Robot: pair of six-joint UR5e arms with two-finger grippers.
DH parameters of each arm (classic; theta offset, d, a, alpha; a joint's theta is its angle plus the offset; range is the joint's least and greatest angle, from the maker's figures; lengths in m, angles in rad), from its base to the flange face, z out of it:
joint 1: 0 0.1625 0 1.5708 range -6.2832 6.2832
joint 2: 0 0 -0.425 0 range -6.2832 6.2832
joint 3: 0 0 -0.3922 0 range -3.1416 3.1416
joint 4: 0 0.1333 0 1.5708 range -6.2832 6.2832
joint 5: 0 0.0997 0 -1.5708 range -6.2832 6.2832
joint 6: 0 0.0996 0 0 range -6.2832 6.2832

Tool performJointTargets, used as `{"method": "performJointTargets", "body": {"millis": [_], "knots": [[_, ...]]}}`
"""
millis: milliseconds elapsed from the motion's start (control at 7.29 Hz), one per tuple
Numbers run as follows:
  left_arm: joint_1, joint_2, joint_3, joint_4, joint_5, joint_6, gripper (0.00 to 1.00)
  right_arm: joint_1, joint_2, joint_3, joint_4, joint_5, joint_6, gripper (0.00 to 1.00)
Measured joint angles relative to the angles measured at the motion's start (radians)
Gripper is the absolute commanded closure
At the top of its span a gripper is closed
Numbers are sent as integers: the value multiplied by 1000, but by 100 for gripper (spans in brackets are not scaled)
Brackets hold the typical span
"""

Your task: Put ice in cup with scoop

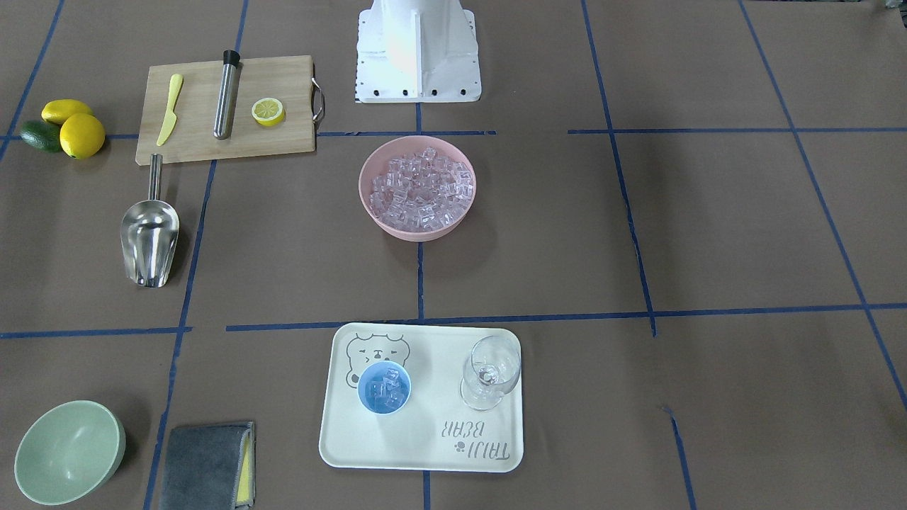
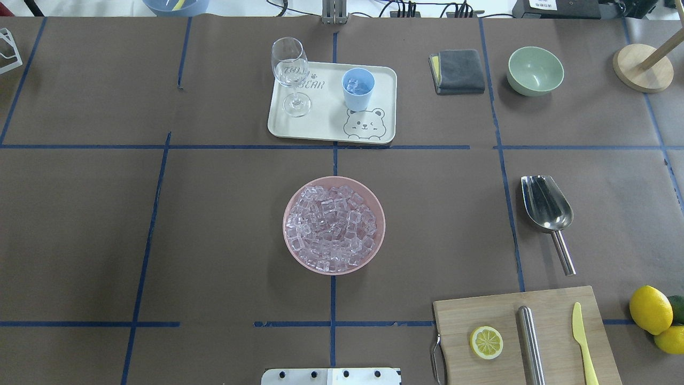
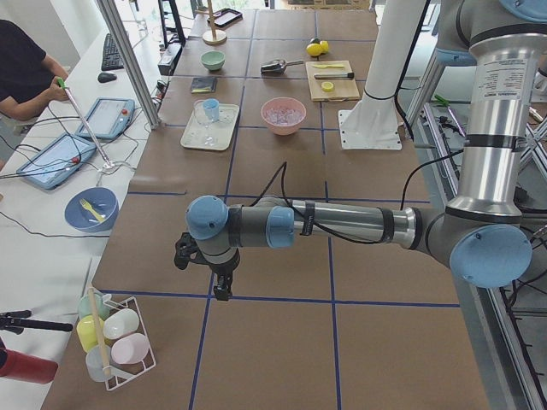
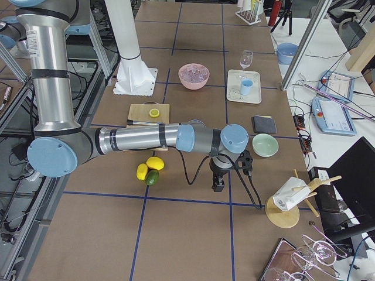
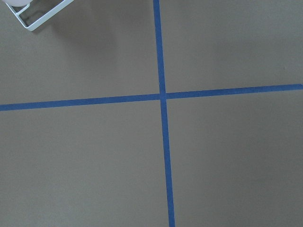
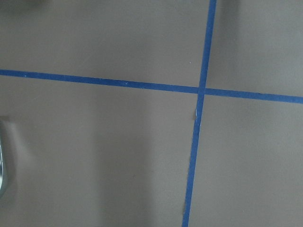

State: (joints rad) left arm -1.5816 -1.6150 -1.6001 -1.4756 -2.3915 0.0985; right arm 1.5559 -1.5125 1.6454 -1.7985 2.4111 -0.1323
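Front-facing view first: you've got the scoop [image 1: 149, 237] lying flat on the table, on its own, handle pointing at the cutting board [image 1: 283, 142]. Most of the ice [image 1: 421, 190] is heaped in the pink bowl [image 1: 417, 234] mid-table. A few cubes sit in the cup [image 1: 363, 389], which is upright on the tray [image 1: 375, 443] beside the wine glass [image 1: 490, 372].

Overhead gives you the same layout.

Left side view: the left gripper [image 3: 221, 286] hangs high over bare table, well apart from all that, and you can't tell how its jaws stand.

Right side view: same deal for the right gripper [image 4: 218, 182], near the lemons [image 4: 151, 165].

Both wrist cams show you mostly brown paper and blue tape.
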Motion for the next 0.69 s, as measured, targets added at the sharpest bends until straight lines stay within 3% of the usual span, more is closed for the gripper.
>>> {"method": "performJointTargets", "body": {"millis": [412, 686], "knots": [[-1, 1, -2, 0, 2, -1, 0, 30, -52, -32, 124, -2, 5, 0], [-1, 1, -6, 0, 2, -2, 0, 50, -79, -37, 143, -1, 8, 0]]}}
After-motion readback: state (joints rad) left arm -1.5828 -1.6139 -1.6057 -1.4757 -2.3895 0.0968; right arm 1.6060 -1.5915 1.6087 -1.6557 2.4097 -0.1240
